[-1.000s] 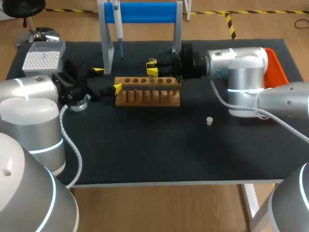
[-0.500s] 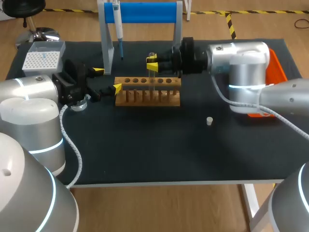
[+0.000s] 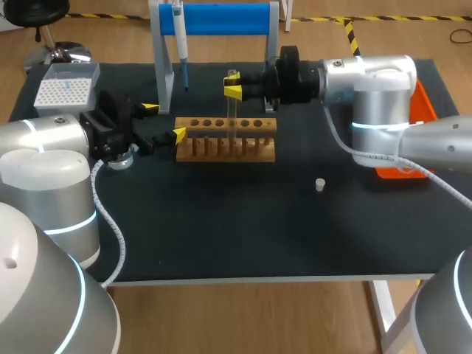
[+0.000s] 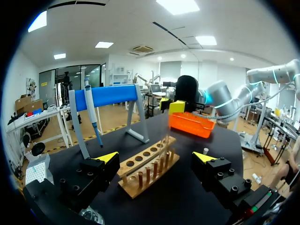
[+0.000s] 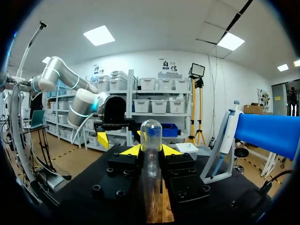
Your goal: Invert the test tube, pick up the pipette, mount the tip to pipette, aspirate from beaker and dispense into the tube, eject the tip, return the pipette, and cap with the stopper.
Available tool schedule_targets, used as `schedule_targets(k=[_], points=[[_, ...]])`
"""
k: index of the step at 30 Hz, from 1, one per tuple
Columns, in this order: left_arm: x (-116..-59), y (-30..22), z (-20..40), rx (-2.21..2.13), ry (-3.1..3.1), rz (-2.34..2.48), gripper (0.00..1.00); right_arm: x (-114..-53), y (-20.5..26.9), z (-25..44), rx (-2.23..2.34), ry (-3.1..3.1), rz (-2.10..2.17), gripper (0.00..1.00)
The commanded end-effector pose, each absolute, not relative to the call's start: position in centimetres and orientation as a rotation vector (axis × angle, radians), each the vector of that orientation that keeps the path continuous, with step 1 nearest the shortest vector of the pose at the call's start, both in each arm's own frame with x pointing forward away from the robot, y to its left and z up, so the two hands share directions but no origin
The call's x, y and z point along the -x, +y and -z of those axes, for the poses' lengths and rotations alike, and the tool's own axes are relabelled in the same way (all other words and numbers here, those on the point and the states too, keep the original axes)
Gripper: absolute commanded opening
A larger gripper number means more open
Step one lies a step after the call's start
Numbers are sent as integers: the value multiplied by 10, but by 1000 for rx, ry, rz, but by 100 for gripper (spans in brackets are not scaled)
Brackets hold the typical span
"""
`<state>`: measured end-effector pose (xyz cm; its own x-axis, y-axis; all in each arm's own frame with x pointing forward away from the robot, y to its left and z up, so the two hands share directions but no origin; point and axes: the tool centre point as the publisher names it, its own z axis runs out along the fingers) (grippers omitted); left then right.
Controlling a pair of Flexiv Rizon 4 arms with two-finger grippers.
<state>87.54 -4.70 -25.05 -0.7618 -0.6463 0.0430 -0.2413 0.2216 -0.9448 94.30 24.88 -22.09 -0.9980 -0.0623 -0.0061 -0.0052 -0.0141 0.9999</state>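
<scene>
One clear glass test tube (image 3: pixel 231 118), grasped by right end effector (image 3: pixel 233 90), raised higher over slotted wooden rack (image 3: pixel 226 140) within the last second, inversion judged next; left end effector (image 3: pixel 164 122) released.

Your left arm (image 3: pixel 44 147) and right arm (image 3: pixel 376 103): silver-grey shells, black jaws.
You'll see fat rounded tubes, each banded at the joints by a glowing pale-blue ring (image 3: pixel 74 221), with a grey ribbed cable (image 3: pixel 114 228) looping alongside; the boxy black jaws carry round screw holes (image 4: pixel 72 188) and wedge-shaped bright yellow tips (image 4: pixel 107 157).
</scene>
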Motion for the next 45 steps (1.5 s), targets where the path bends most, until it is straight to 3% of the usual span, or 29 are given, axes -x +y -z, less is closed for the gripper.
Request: schedule_targets(k=[1,15,35,45], points=[[-875,-48,251,825,2138,1554,100,-941,246,212,-23,-2187,2192,0],[-875,-48,251,825,2138,1554,100,-924,226,172,61,-2153,2200,0],[-875,-48,251,825,2138,1554,100,-924,226,172,61,-2153,2200,0],[-875,-48,251,825,2138,1554,100,-931,215,174,697,-1992,1656,0]])
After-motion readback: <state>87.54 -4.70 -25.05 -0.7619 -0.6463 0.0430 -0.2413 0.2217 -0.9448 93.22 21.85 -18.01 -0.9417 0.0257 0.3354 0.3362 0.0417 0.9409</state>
